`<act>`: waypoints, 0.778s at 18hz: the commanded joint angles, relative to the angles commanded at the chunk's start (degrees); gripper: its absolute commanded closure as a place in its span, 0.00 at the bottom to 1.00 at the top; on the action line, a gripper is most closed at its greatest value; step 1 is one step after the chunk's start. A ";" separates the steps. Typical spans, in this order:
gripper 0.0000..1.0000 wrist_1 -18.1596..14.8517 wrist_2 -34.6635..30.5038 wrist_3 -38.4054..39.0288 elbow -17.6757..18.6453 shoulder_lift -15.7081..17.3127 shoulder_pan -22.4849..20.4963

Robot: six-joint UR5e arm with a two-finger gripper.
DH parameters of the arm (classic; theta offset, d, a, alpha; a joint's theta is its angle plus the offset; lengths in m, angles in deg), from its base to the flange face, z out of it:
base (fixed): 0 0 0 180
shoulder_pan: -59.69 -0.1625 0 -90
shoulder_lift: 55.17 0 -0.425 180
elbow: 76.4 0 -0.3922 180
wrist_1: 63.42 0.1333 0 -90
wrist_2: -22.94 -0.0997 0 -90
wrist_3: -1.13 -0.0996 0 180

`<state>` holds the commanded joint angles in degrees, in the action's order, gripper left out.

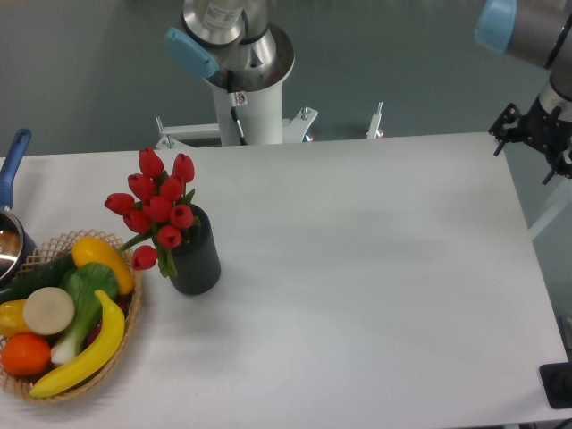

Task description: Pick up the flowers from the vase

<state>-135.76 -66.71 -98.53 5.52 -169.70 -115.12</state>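
The arm's base column (241,71) stands behind the far edge of the table (375,268), left of centre. From there the arm leaves the picture at the top and re-enters at the upper right corner, where a grey link with a light blue cap (527,27) is visible. The gripper (536,138) hangs below that link, at the far right corner of the table and just past its edge. It appears as a dark, bracketed assembly, partly cut off by the picture border. The fingers can be made out, and they are spread apart. Nothing is seen in its grasp.

The flowers (156,206) stand in the vase (196,255) on the left part of the table, well apart from the gripper. The red buds rise above the mouth of the vase and lean toward the left; one bud droops low at the left side of the vase, toward the basket. Green stems and leaves show at the rim.

A wicker basket (125,344) sits just beside the vase, at the near left corner. It holds a banana (85,353), a yellow pepper (103,259), an orange (25,355) and other produce. A pot with a blue handle (11,179) is at the left edge, behind the basket. The white surface between vase and gripper carries no objects.
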 joint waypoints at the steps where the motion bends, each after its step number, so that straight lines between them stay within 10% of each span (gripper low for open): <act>1: 0.00 0.09 0.00 -0.09 0.00 0.00 0.00; 14: 0.00 -0.18 7.01 6.57 5.17 3.51 -1.23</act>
<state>-135.93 -59.70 -91.96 10.69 -166.19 -116.35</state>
